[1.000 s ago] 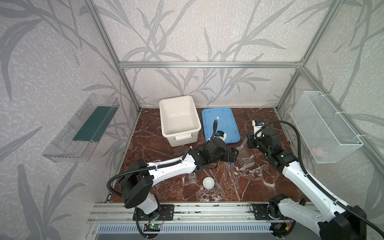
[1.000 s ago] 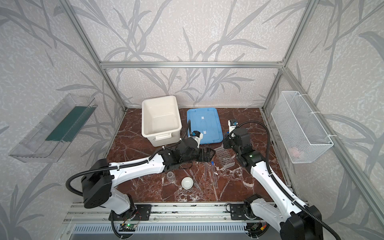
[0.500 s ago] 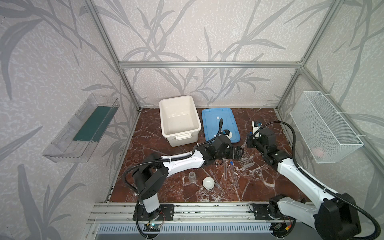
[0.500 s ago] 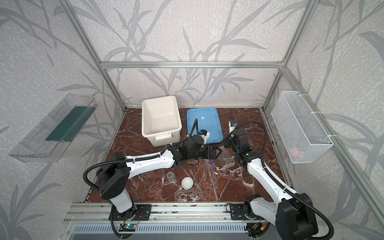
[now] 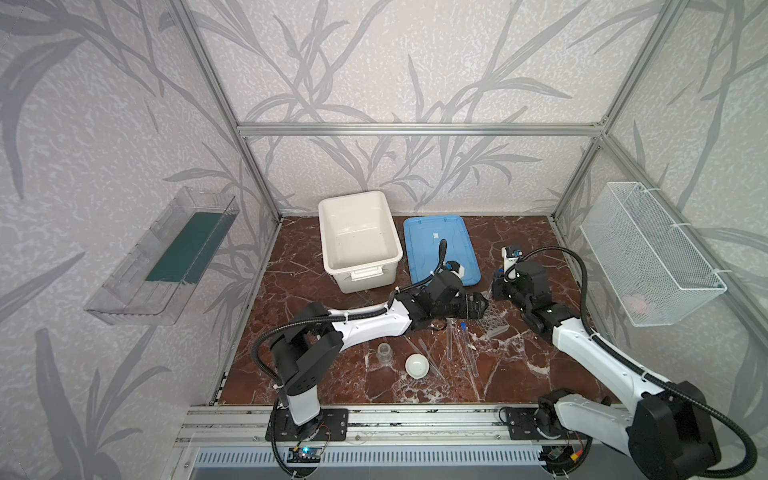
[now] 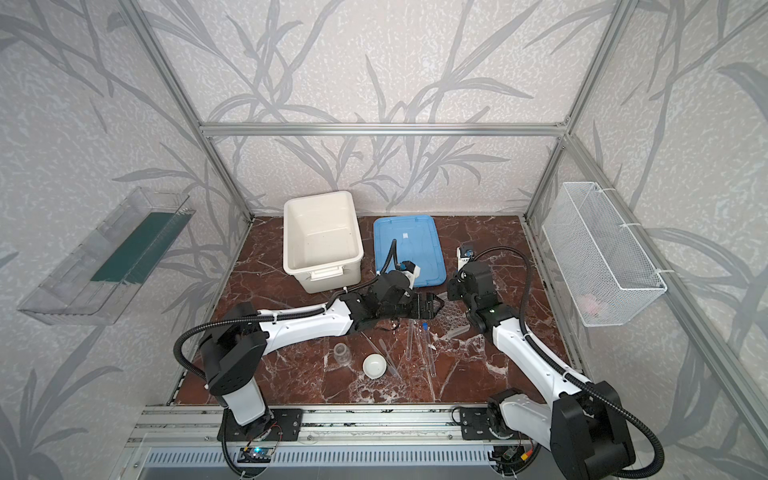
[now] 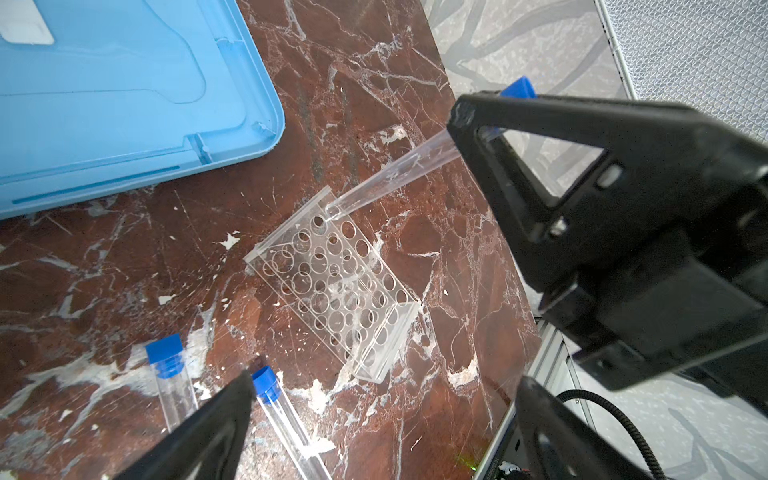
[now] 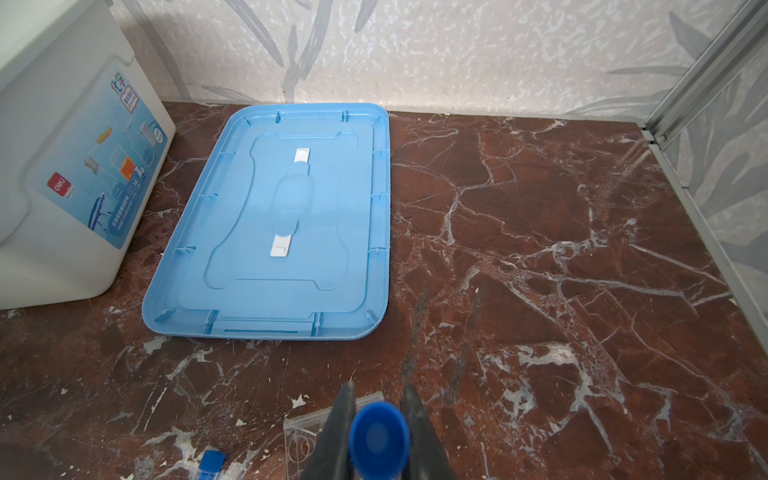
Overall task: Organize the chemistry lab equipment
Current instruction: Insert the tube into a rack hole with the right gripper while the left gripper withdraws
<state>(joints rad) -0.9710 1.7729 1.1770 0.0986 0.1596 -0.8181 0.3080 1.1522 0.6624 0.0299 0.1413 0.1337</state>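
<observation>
The tube point(image 7: 399, 166) being racked is held near its blue cap by the right end effector point(image 8: 378, 395), whose jaws are closed narrowly on it. It is tilted, with its rounded end at a corner hole of the rack point(image 7: 332, 282), at the end nearest the blue lid point(image 7: 104, 104). Whether the tip has entered the hole or only rests on its rim cannot be told.

The step in hand is judged to be the seating of this tube. It is best done by bringing the tube upright over the hole before it is lowered, since a slanted push is likely to jam the tip against the plate. The rack stands free on the bench point(image 7: 374, 62) and looks light, so a sideways load could make it slide or tip. The tube should be let go only once it is carried by the rack.

The left end effector point(image 7: 384, 382) is spread wide and empty, hovering above the rack's other end. From there the rack could be steadied if it shifts. Two more tubes point(image 7: 170, 370) lie on the bench just beside one of its fingers point(image 7: 232, 403) and should not be swept aside. The beaker point(image 5: 384, 353), dish point(image 5: 417, 365) and pipettes point(image 5: 428, 357) lie nearer the front edge, and nothing can be seen inside the tub point(image 5: 357, 237).
</observation>
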